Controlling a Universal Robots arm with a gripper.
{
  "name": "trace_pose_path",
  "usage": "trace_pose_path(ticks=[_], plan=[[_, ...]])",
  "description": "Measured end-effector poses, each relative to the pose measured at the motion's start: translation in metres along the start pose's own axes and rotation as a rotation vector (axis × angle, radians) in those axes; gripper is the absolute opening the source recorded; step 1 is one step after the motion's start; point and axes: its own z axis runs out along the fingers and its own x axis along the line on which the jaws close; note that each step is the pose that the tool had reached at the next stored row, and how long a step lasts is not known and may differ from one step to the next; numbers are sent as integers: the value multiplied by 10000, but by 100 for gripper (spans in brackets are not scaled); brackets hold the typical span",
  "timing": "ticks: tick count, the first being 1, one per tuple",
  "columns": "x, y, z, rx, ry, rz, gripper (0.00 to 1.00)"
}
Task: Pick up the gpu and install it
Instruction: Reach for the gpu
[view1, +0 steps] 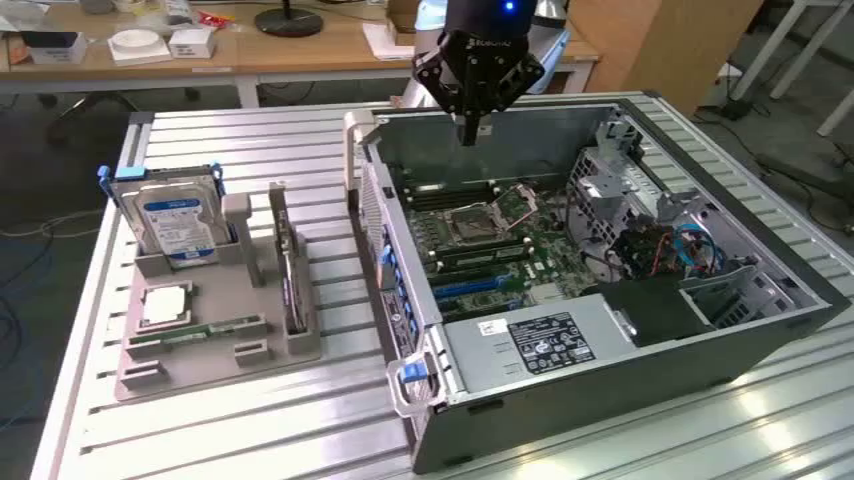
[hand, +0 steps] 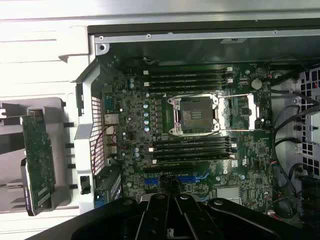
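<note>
The gpu (view1: 286, 262) is a thin dark card standing on its long edge in a grey holder tray (view1: 200, 355), on the exterior view's left of the open computer case (view1: 641, 330). In the wrist view the gpu (hand: 38, 160) shows its green board face beside the case's rear wall. My gripper (view1: 469, 133) hangs over the far end of the case, above the motherboard (view1: 487, 235), well apart from the gpu. Its black fingers (hand: 159, 216) are shut with nothing between them, over the blue slots (hand: 187, 178).
On the tray also stand a silver hard drive (view1: 174, 215) with a blue-white label, a processor chip (view1: 166, 303) and a green memory stick (view1: 203, 328). The case's walls, power supply (view1: 541, 345) and cable bundle (view1: 674, 250) crowd the interior. Desks (view1: 160, 50) stand behind.
</note>
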Motion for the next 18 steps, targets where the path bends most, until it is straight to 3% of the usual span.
trace_pose_path(ticks=[11, 18], plan=[[3, 0, 0, -1, -1, 1, 10], [160, -12, -4, 0, 0, -1, 10]])
